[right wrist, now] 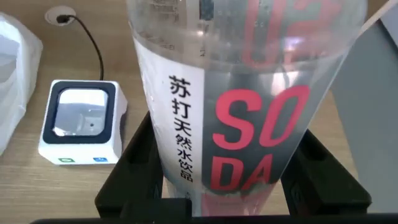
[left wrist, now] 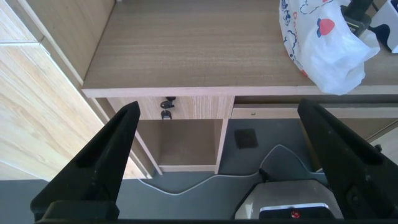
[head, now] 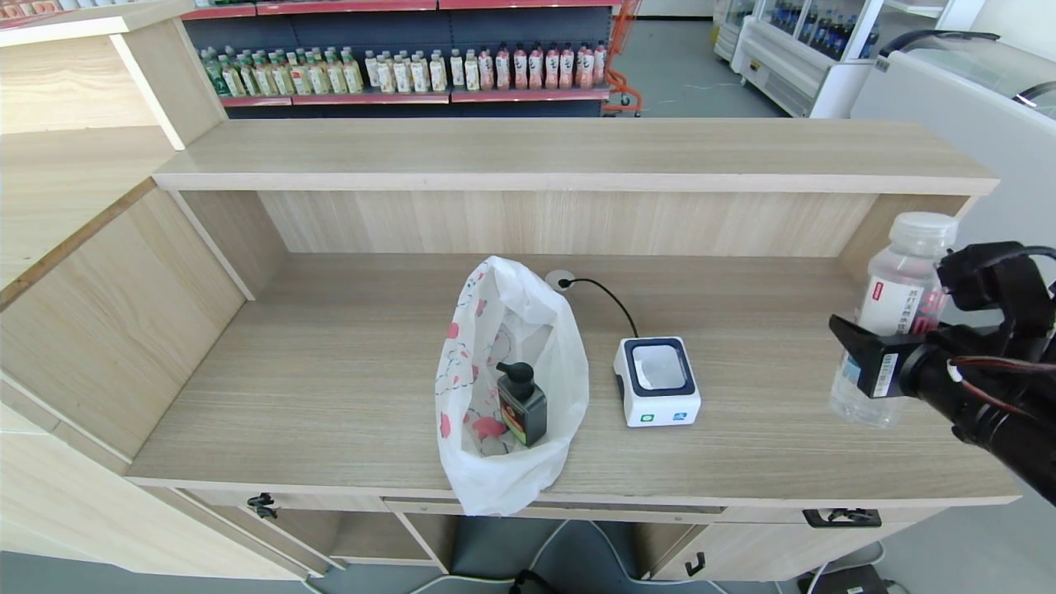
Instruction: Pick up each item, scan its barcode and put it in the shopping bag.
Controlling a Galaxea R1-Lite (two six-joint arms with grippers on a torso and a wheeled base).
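Beyond the counter's (head: 330, 371) front edge, my left gripper (left wrist: 217, 109) is hanging spread apart; centre, shopping bag (head: 462, 371), then scanner (head: 657, 381); far right, my right gripper (head: 912, 342) is clamping the soda water bottle (head: 895, 313) mid-label: smooth, thin-walled, probably weighty, favouring this mid-body hold.

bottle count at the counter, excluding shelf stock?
2: black pump bottle upright in the shopping bag; clear soda bottle in the right end effector at counter's right end. Bag may hide more.
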